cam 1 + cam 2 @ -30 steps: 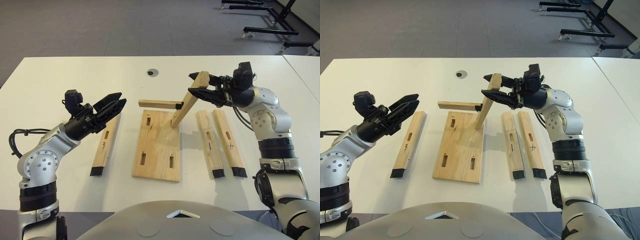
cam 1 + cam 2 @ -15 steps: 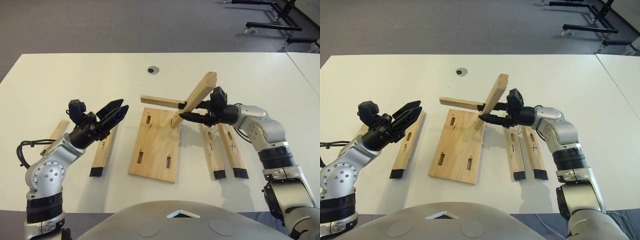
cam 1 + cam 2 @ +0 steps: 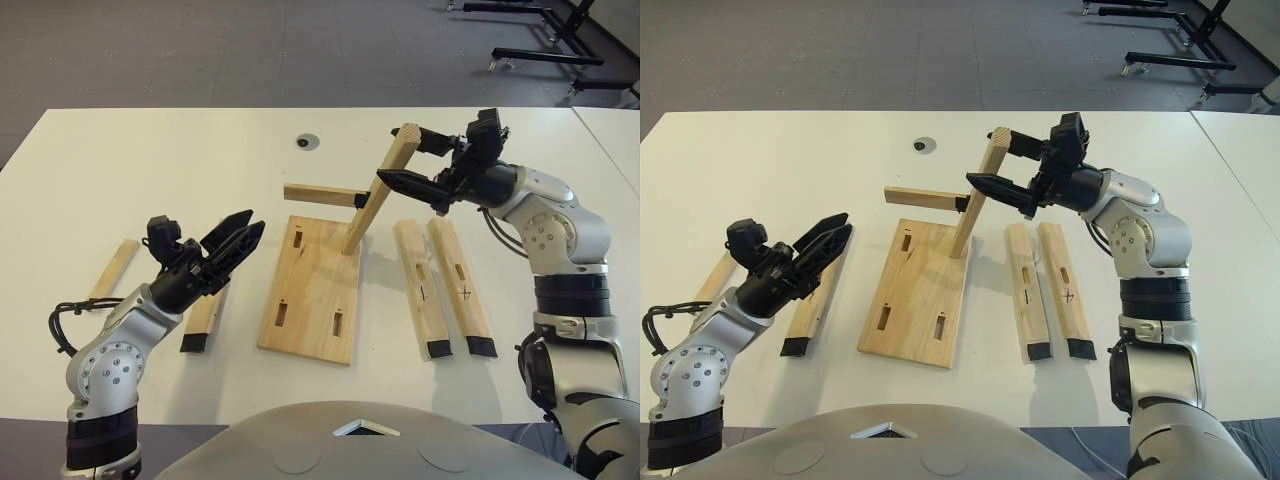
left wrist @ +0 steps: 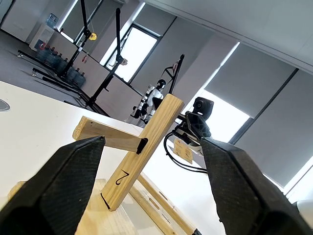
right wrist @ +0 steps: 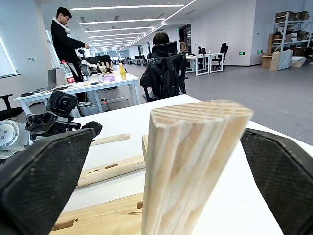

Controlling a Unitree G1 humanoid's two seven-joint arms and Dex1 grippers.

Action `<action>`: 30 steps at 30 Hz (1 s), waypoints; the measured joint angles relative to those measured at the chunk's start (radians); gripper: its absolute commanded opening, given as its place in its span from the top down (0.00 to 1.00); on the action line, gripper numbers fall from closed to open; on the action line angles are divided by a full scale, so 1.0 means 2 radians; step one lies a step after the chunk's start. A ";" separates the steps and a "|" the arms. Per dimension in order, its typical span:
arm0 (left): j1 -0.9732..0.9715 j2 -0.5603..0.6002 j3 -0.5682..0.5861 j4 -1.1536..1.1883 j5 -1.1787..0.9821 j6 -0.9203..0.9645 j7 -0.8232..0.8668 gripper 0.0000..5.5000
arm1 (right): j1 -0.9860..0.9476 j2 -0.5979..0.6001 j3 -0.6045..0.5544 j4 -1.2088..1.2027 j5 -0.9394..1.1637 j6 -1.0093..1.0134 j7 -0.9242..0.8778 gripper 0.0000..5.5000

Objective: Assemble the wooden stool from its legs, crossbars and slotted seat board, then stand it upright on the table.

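Observation:
The slotted seat board (image 3: 310, 290) lies flat mid-table. One leg (image 3: 375, 195) stands tilted in its far right slot, with a crossbar (image 3: 320, 194) sticking out of it to the left. My right gripper (image 3: 403, 157) is open, and its fingers (image 5: 44, 181) straddle the leg's top end (image 5: 193, 161) with gaps on both sides. My left gripper (image 3: 235, 236) is open and empty, hovering over a loose leg (image 3: 203, 315) left of the board. It faces the standing leg (image 4: 146, 147).
Two more legs (image 3: 418, 288) (image 3: 460, 285) lie side by side to the right of the board. A short crossbar (image 3: 113, 268) lies at the far left. A round cable hole (image 3: 306, 142) sits in the table behind the board.
My right gripper has opened wider at the leg's top end, and the leg stands steeper. My left gripper has moved slightly nearer and to the right.

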 measured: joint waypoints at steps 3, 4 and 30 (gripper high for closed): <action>0.008 -0.002 0.002 -0.006 0.009 -0.013 0.005 0.35 | -0.008 -0.008 -0.044 0.005 0.028 0.015 -0.012 0.02; 0.014 -0.002 0.003 -0.007 0.017 -0.018 0.007 0.35 | -0.009 -0.016 -0.064 0.004 0.041 0.025 -0.019 0.02; 0.039 -0.106 -0.008 -0.071 0.203 -0.159 0.229 0.35 | 0.171 0.081 -0.130 -0.185 0.009 0.112 -0.427 0.02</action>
